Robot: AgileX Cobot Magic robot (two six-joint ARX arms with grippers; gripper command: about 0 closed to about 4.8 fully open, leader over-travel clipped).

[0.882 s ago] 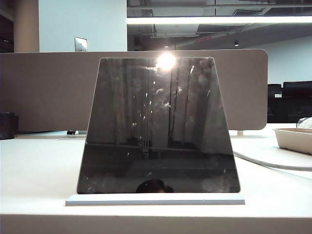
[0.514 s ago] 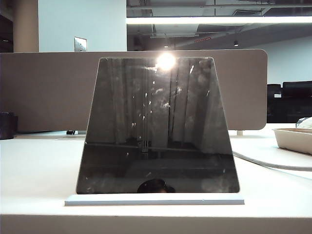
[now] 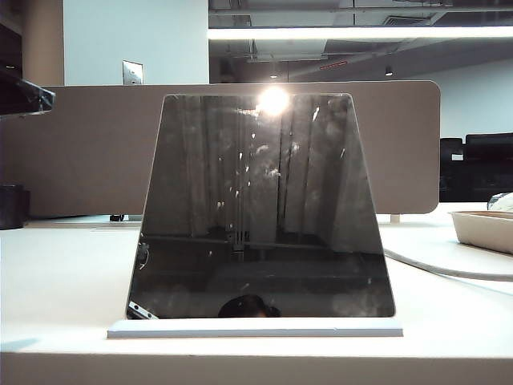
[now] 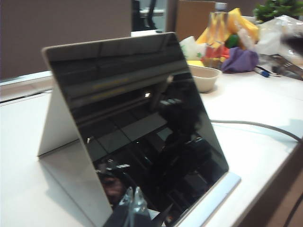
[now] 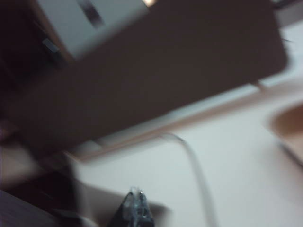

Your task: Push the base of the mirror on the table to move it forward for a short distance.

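Approach is the step in hand, by my reading: nothing touches the mirror yet, which stands at mid-frame in the exterior view on its base, a white slab near the front edge of the worktop. At the upper left edge a dark arm part pokes in, absent 0.5 s ago, and new glints show low on the left of the glass; mirror and base have not shifted. The left gripper hovers well to the left of the glass, jaws near together, though whether clenched I cannot tell. The right gripper is blurred over bare worktop by a cable; its jaws are unreadable too. Next, a fingertip must come low against the base and press level, since a higher push could tip the panel.
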